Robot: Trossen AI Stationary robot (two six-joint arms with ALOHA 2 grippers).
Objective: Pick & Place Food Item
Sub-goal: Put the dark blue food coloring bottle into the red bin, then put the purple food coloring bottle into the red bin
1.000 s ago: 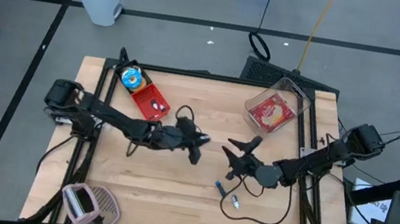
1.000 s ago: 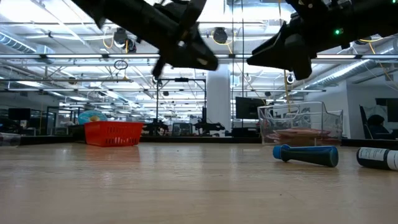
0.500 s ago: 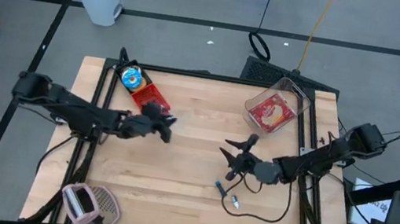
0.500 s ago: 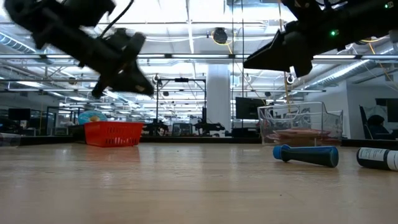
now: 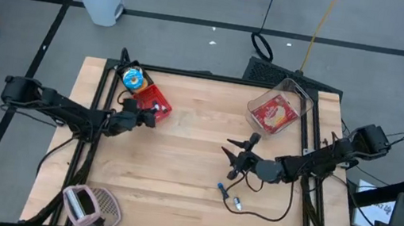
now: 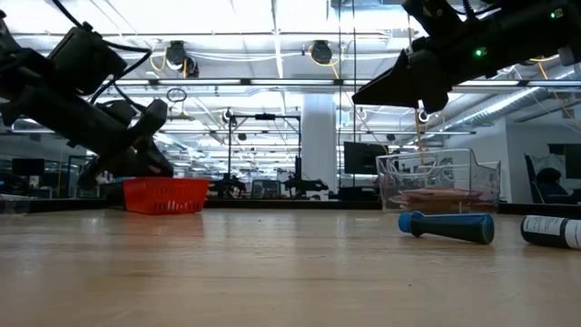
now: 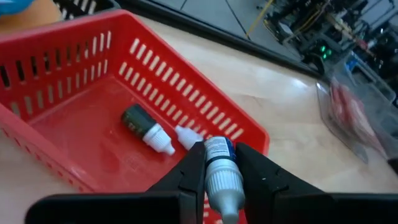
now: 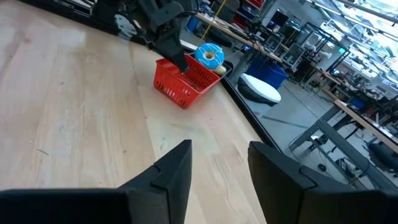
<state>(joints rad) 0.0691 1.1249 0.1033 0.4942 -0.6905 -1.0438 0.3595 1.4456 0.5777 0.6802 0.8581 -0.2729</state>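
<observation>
My left gripper (image 5: 147,113) hangs at the near corner of the red basket (image 5: 153,102), shut on a small white dropper bottle with a blue label (image 7: 217,158). In the basket (image 7: 93,106) lie a dark bottle (image 7: 146,127) and another white one (image 7: 186,135). A blue-iced doughnut (image 5: 133,79) sits just beyond the basket. At the far right a clear tub (image 5: 277,108) holds a red food pack. My right gripper (image 5: 239,152) hovers open above the table's middle, with nothing between its fingers (image 8: 177,171). My left gripper pinches the bottle's body (image 7: 212,177) between its two fingers. The bottle lies along the fingers, its white cone cap (image 7: 226,205) toward the wrist and its base past the fingertips. The fingers slant down from the table's left. The bottle hangs clear over the basket's rim (image 7: 205,127).
A blue marker (image 5: 221,188) and a small bottle (image 5: 236,205) lie near my right gripper, by a thin cable. A pink object (image 5: 90,207) sits at the near left corner. Bare wood spreads across the table's middle and near side.
My left gripper has swung from the table's middle toward the left and far side, sinking and rolling as it went, and now hangs at the red basket. My right gripper has stayed about where it was.
</observation>
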